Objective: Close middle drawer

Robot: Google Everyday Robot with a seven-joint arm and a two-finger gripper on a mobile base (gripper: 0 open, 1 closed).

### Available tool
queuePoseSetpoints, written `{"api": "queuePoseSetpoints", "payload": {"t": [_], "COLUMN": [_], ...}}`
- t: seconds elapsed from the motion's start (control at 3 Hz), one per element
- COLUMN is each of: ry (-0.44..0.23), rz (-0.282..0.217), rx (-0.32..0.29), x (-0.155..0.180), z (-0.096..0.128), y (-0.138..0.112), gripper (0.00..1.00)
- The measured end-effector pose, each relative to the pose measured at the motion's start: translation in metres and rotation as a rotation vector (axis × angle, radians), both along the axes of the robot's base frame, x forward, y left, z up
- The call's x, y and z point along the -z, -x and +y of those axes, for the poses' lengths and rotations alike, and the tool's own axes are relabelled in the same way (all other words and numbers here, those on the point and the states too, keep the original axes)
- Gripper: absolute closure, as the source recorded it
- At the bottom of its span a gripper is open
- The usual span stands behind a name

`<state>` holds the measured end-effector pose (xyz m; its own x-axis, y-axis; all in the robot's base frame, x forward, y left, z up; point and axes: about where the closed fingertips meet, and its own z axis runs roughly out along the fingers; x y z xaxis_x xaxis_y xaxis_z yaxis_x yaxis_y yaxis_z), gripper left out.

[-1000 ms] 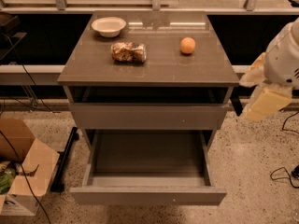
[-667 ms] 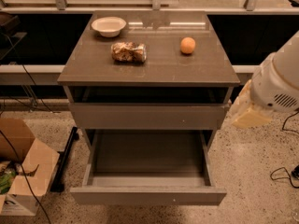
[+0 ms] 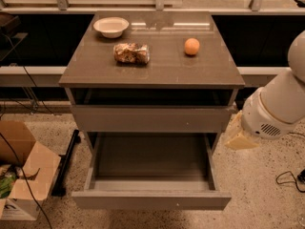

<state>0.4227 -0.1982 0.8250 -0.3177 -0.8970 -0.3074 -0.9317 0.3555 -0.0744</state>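
Note:
The middle drawer (image 3: pixel 151 199) is pulled far out at the bottom of the grey-brown cabinet. It is a long, empty tray with a low flat front panel bearing a tiny pale speck. Above it sits a grey drawer with a taller front panel (image 3: pixel 151 119), pushed in. My white arm (image 3: pixel 276 106) comes in from the right. My gripper (image 3: pixel 237 135) is the cream-coloured end of it, close to the cabinet's right side, level with the gap above the open drawer's right rear corner. It holds nothing that I can see.
On the cabinet top (image 3: pixel 152 68) are a white bowl (image 3: pixel 111 26), a wrapped snack (image 3: pixel 131 53) and an orange (image 3: pixel 192 46). An open cardboard box (image 3: pixel 21 173) stands on the floor at left. A black bar (image 3: pixel 66 161) lies beside the cabinet. A cable (image 3: pixel 288 178) lies at right.
My arm and gripper have moved left and down, from well to the right of the cabinet to right beside its right side. The drawers have not moved.

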Motion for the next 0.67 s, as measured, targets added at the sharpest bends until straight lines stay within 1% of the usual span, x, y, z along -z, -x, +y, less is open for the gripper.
{"api": "queuePoseSetpoints", "payload": {"t": [0.33, 0.67], "ry": [0.016, -0.018], "rz": [-0.007, 0.058], "rx": [0.0, 0.017], "x": [-0.001, 0.047], "z": [-0.001, -0.001], "y": [0.001, 0.003], "gripper": [1.0, 1.0]}}
